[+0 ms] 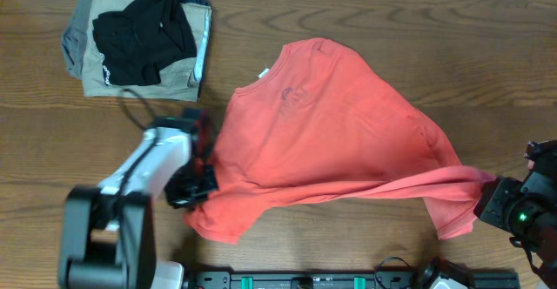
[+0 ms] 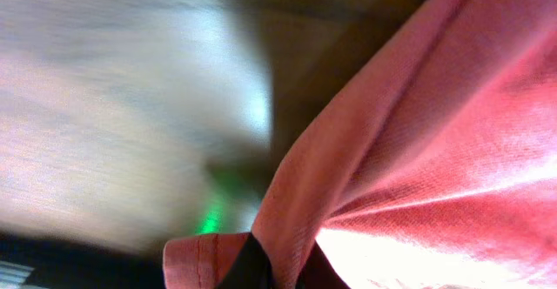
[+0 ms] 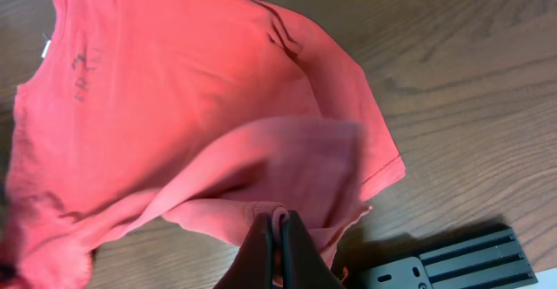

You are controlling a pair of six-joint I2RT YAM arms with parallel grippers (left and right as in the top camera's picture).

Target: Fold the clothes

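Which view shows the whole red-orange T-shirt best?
Overhead: the T-shirt appears almost entire, collar to hem. The right wrist view cuts it off at the left and bottom; the left wrist view shows only a blurred fold close up.

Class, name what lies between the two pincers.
The red-orange T-shirt. In the overhead view, a stretched fold of it spans from the left pincer to the right pincer, and both are shut on it.

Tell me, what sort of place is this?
Probably a robotics lab or test bench, not a home: two robot arms stand at a wooden table, the left hand and right hand each pinch a red-orange T-shirt, and a pile of other garments lies near one corner.
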